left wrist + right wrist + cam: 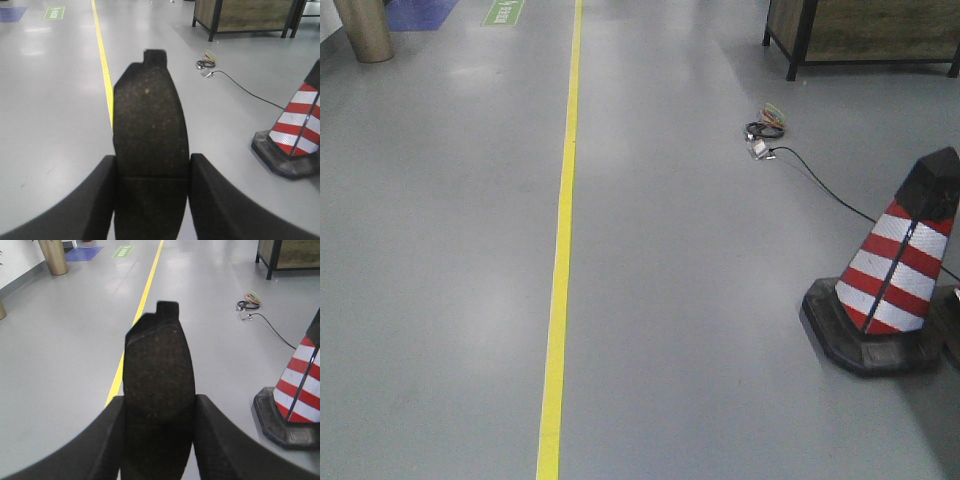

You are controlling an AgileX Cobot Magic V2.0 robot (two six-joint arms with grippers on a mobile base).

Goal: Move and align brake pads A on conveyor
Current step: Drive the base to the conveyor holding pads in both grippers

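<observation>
In the left wrist view my left gripper point(152, 170) is shut on a brake pad A point(150, 120), a dark grey oblong pad with a groove across it and a small tab at its far end. The pad sticks out forward between the two black fingers point(95, 200), above the floor. In the right wrist view my right gripper point(159, 407) is likewise shut on another brake pad A point(159, 365), its end tab pointing away from me. The conveyor is out of view in all three views. Neither gripper shows in the front view.
Below and ahead lies a smooth grey floor with a yellow line point(560, 260). A red-and-white traffic cone point(895, 270) stands at the right, with a black cable and small coiled wires point(765, 128) beyond it. A wooden cabinet point(860, 30) stands at the far right, a bronze pillar point(362, 28) far left.
</observation>
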